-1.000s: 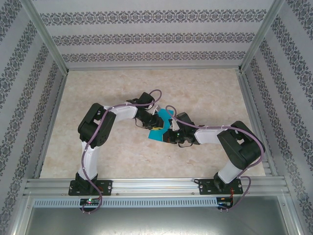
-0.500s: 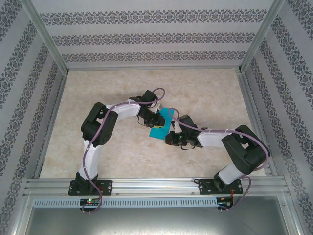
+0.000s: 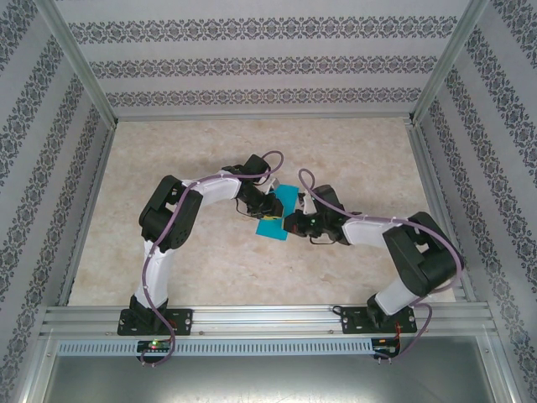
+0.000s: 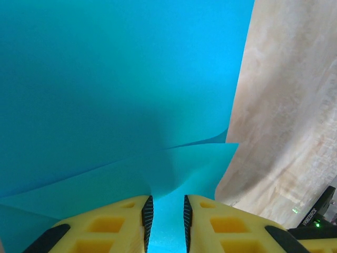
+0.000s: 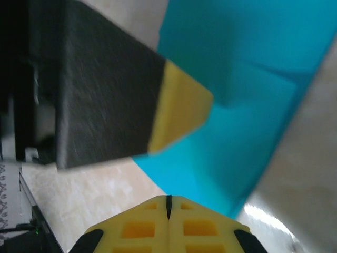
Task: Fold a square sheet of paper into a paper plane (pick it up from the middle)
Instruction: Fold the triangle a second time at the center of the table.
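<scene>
The paper [image 3: 277,218], with folded flaps, sits on the surface [image 3: 168,159] between both claws. The left claw [image 4: 166,205] is over its left part, jaws narrowly spread, teal showing through the gap. The right claw [image 5: 168,200], pressed together and pinching nothing, is at the paper's right edge.
</scene>
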Robot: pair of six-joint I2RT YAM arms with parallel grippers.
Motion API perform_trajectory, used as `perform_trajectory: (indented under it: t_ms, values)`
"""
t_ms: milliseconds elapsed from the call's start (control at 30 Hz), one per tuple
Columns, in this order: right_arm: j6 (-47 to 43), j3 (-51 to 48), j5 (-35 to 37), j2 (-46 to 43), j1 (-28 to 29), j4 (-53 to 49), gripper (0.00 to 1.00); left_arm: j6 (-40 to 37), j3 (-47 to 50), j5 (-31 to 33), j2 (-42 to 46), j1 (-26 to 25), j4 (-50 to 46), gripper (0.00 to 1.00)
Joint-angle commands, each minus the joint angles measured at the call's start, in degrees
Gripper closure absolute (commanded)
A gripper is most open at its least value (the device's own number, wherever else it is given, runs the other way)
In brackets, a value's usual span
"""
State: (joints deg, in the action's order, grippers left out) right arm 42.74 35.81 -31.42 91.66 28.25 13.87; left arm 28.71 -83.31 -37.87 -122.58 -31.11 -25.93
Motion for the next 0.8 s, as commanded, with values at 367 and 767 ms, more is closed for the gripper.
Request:
perform_trajectory:
  t_ms: [367, 767]
  values:
    - [-4.0, -1.6, 1.3, 3.0, 0.6, -5.6, 0.94, -2.5, -0.1, 4.7, -1.3, 2.2, -2.0, 0.71]
    - [-4.5, -3.0, 3.6, -9.1, -2.6, -12.5, 0.93, -1.9, -1.6, 1.2, -1.2, 2.4, -1.2, 0.71]
